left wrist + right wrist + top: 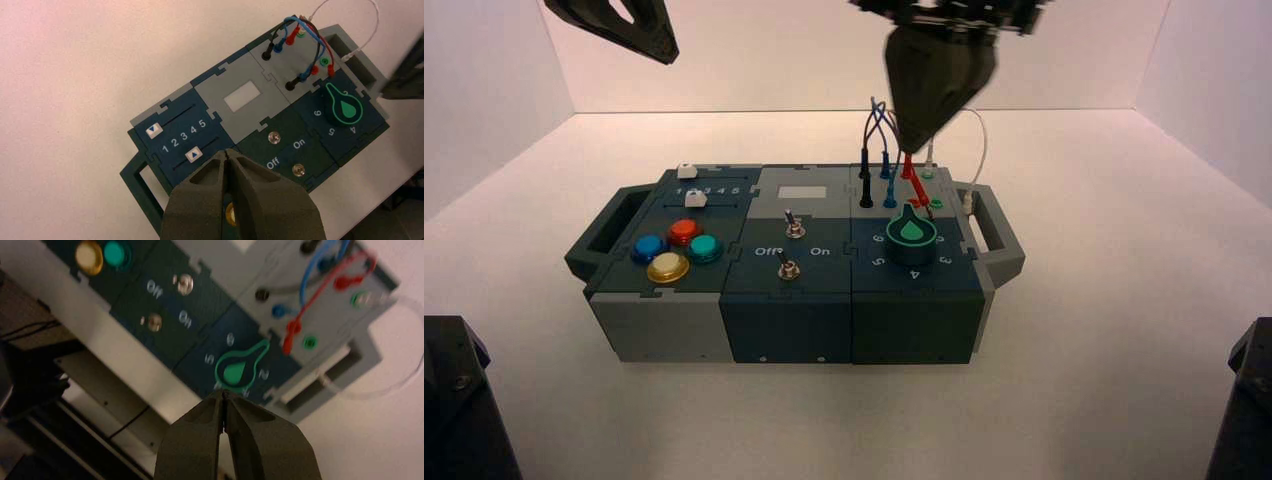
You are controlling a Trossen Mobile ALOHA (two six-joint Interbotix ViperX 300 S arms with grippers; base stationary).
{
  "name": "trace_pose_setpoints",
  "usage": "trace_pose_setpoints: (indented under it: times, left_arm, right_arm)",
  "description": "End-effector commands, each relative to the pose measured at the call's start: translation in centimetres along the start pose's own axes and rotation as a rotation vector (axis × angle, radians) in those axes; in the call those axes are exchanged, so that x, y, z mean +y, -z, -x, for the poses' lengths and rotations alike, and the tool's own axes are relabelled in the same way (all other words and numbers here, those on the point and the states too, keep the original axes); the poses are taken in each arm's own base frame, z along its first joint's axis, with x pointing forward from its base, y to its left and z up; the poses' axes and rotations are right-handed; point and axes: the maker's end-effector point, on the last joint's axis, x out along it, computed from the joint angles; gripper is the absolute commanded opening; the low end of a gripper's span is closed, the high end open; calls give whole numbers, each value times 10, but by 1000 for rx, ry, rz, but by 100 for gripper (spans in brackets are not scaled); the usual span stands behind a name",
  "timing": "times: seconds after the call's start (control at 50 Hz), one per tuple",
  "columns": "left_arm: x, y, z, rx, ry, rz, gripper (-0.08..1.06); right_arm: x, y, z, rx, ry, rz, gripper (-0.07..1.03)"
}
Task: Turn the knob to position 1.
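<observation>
Green-topped knob points to the wired end of its strip

The knob point(911, 240) sits on the box's near right panel. Its long axis runs from the rounded end, by the 4, to the tapering pointer, aimed away from the robot at the grey panel point(894, 204) with the wires. The right gripper point(223, 394) hovers above the box near the knob, closed, holding nothing; the left gripper point(226, 152), also closed and empty, waits above the box's left side.
</observation>
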Motion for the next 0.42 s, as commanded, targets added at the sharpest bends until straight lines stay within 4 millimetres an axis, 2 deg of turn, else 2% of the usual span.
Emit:
trace_pose_setpoints:
  times: [0.02,0.16,0.42]
  left_arm:
    - [0,-14,5,-33,-2,-22,-3]
    - [0,-15,6,-38,-2,-25,-3]
    - [0,-15,5,-39,-4,-26,-3]
  right_arm:
    - [2,4,9,-25,-17,-15,-2]
    - [1,10,3,-18,-14,-22,-2]
    - [-1,6,0,-31,-12,-24,-2]
